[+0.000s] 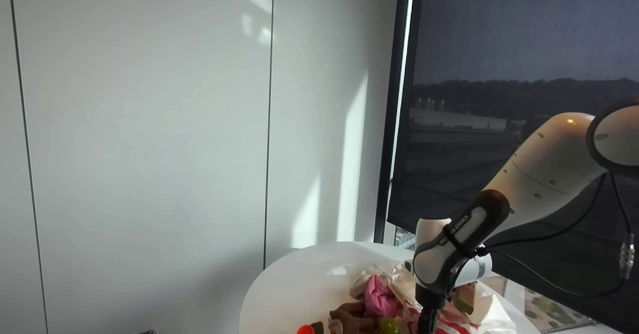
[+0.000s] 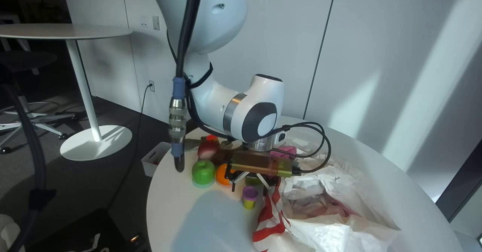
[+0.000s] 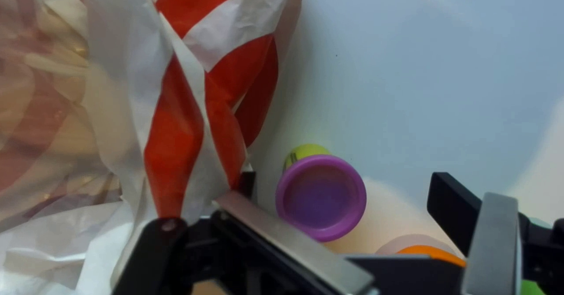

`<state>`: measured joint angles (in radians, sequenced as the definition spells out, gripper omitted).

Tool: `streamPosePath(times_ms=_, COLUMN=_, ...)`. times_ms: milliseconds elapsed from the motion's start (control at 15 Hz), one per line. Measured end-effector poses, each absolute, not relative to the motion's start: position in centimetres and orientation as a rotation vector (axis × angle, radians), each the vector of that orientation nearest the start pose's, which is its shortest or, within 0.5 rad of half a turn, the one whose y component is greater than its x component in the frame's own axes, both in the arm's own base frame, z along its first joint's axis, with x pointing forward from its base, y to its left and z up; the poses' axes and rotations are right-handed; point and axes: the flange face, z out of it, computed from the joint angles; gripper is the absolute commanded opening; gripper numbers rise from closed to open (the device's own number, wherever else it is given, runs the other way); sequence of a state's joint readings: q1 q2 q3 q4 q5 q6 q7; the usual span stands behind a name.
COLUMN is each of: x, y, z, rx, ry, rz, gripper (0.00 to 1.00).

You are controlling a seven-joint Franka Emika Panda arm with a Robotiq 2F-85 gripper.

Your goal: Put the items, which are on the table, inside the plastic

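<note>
The black gripper [image 3: 345,187] stands spread, flanking in the wrist view the yellow, purple-lidded cylindrical tub [image 3: 320,198] upright on the round white table [image 2: 188,214]; closing could snag the crumpled red-and-white plastic bag [image 3: 174,158], because it lies just beside one fingertip [image 3: 248,184].

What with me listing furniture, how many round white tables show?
2 in an exterior view: the near table, under the plastic bag, and the far table, cut off at left. Others may be hidden in darkness.
</note>
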<state>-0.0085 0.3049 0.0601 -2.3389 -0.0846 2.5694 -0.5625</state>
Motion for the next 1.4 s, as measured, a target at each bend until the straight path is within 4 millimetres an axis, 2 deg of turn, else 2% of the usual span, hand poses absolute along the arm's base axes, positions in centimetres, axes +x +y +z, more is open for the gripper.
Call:
streamPosePath(times_ms=333, x=51.1, y=3.2, z=18.0, rx=-2.945, ry=-1.058, rz=0.143, gripper=1.00)
streamPosePath(times_ms=400, x=51.3, y=3.3, z=17.8, rx=-2.944, ry=-1.058, rz=0.137, gripper=0.79)
streamPosePath(times_ms=533, x=51.7, y=3.1, z=17.7, rx=-2.948, ry=-1.052, rz=0.120, gripper=0.66)
streamPosePath(times_ms=800, x=52.4, y=1.9, z=18.0, rx=-2.963, ry=-1.021, rz=0.098, gripper=0.33)
streamPosePath(times_ms=867, x=52.6, y=1.7, z=18.1, rx=-2.966, ry=-1.015, rz=0.095, gripper=0.29)
streamPosePath(times_ms=1200, x=52.7, y=1.4, z=18.5, rx=-2.966, ry=-1.004, rz=0.089, gripper=0.29)
streamPosePath(times_ms=1333, x=52.8, y=1.9, z=19.8, rx=-2.948, ry=-1.005, rz=0.080, gripper=0.29)
streamPosePath(times_ms=1400, x=52.8, y=2.2, z=21.0, rx=-2.938, ry=-1.003, rz=0.071, gripper=0.29)
